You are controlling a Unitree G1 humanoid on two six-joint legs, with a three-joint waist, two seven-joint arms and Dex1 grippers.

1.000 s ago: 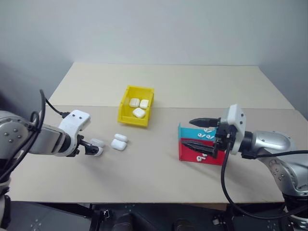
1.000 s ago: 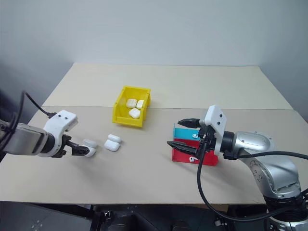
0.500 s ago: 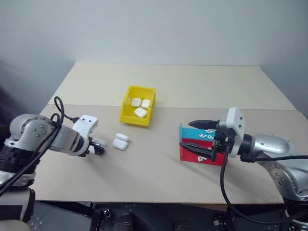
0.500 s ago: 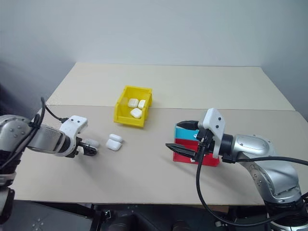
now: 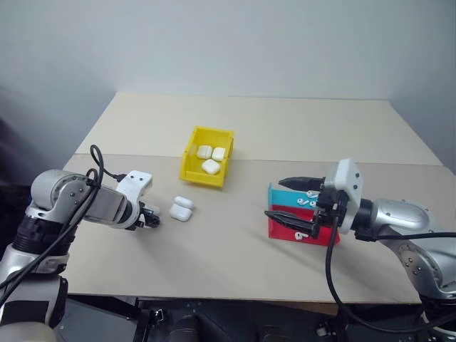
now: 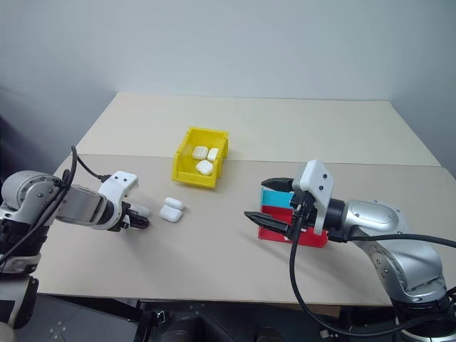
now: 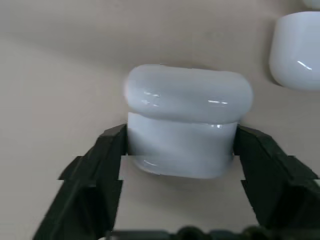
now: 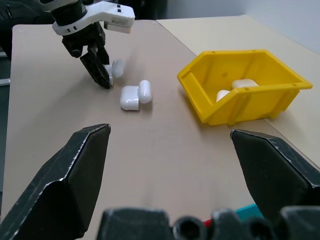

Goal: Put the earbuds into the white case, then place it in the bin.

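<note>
My left gripper (image 7: pixel 180 150) is closing on a white case (image 7: pixel 187 125) that lies closed on the table at the left, one black finger on each side of it; it is also seen at the table's left, the left gripper (image 5: pixel 149 218). An open white case (image 5: pixel 182 208) lies just to its right. The yellow bin (image 5: pixel 191 154) stands behind them with three white cases inside. My right gripper (image 5: pixel 292 201) hangs open above the front left of a red-and-teal tray (image 6: pixel 313 239), with nothing between its fingers. Tiny white earbuds (image 5: pixel 306 202) lie in the tray's teal part.
The table's front edge runs close below both arms. A seam crosses the table under the bin. Black cables trail from both wrists.
My left gripper's fingers are closing on the white case, after sinking slightly toward it. The right gripper has stayed in place, open over the tray.
</note>
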